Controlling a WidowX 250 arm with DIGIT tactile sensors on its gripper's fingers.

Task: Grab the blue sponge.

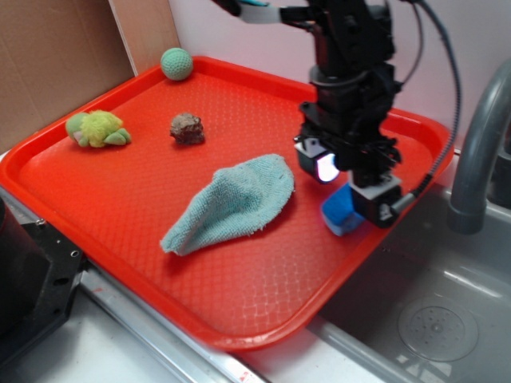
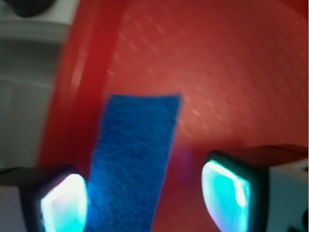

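Observation:
The blue sponge (image 1: 342,214) is a small bright blue block lying on the red tray (image 1: 104,191) near its right rim. My gripper (image 1: 351,191) is right over it, jaws open, one finger on each side. In the wrist view the blue sponge (image 2: 133,164) runs lengthwise between my fingers. It lies close against the left fingertip (image 2: 63,203), and a gap of red tray separates it from the right fingertip (image 2: 227,193). The gripper (image 2: 145,200) holds nothing.
A floppy light teal cloth (image 1: 235,199) lies just left of the sponge. A brown lump (image 1: 188,128), a yellow-green plush toy (image 1: 98,128) and a green ball (image 1: 176,64) sit at the tray's far left. A metal sink (image 1: 431,311) and grey faucet (image 1: 479,128) are on the right.

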